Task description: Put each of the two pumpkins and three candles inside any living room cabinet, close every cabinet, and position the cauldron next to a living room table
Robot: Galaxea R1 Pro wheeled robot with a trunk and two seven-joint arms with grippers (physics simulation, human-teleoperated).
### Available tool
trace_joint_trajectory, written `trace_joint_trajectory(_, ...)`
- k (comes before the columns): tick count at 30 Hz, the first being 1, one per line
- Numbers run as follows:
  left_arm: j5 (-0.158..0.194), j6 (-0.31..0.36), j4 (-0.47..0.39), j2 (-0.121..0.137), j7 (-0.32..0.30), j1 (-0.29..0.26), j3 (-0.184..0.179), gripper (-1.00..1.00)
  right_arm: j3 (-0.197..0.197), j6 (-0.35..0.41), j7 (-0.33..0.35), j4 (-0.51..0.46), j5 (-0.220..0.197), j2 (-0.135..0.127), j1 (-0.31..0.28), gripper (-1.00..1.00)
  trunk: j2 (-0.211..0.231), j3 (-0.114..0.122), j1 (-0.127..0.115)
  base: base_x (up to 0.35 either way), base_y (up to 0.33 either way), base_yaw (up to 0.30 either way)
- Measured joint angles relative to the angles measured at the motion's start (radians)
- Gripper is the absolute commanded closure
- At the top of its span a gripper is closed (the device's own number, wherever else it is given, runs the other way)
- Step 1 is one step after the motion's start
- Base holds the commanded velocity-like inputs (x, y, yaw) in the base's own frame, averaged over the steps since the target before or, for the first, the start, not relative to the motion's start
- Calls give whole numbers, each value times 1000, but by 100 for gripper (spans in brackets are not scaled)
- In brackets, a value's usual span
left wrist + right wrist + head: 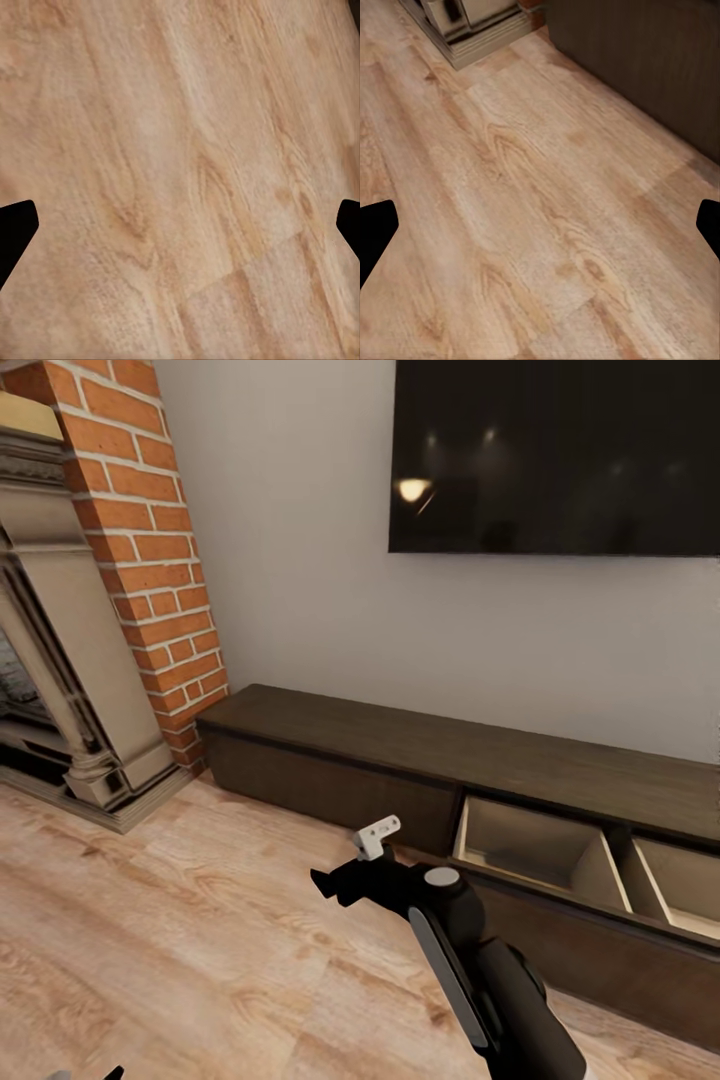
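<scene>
Wood floor [180, 920]; open cabinet [400, 760] cropped.

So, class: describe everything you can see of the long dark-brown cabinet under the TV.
The cabinet is a long, low unit of dark-brown wood with a flat top and plain, handleless fronts. It stands on the wooden floor against the pale wall, its left end close to the brick fireplace. Toward its right, two neighbouring drawers are pulled open, showing pale interiors with nothing visible inside. The left section is shut.
</scene>
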Motion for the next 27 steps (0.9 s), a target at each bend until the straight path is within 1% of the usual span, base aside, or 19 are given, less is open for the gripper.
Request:
trace_joint_trajectory(3, 0, 0, 12, 0, 6, -2, 0, -100, 3, -43, -2, 1, 0, -5, 5, -100, 1, 12, -1, 0, 0, 1)
trace_joint_trajectory(4, 0, 0, 16, 0, 11, -4, 0, -100, 4, -76, -4, 1, 1, -7, 12, -100, 1, 15, -2, 0, 0, 0)
trace_joint_trajectory(11, 2, 0, 25, 1, 25, -7, -1, -100, 7, -200, -8, 0, 5, -13, 49, -100, 3, 43, -5, 0, 0, 0)
trace_joint_trajectory(18, 1, 0, 32, 1, 27, -8, 0, -100, 6, -230, -47, 0, 5, -14, 82, -100, 4, 70, -8, 0, 0, 0)
trace_joint_trajectory(27, 0, 0, 37, 1, 27, -8, 1, -100, 7, -241, -63, 0, 5, -15, 92, -100, 6, 104, -12, 0, 0, 0)
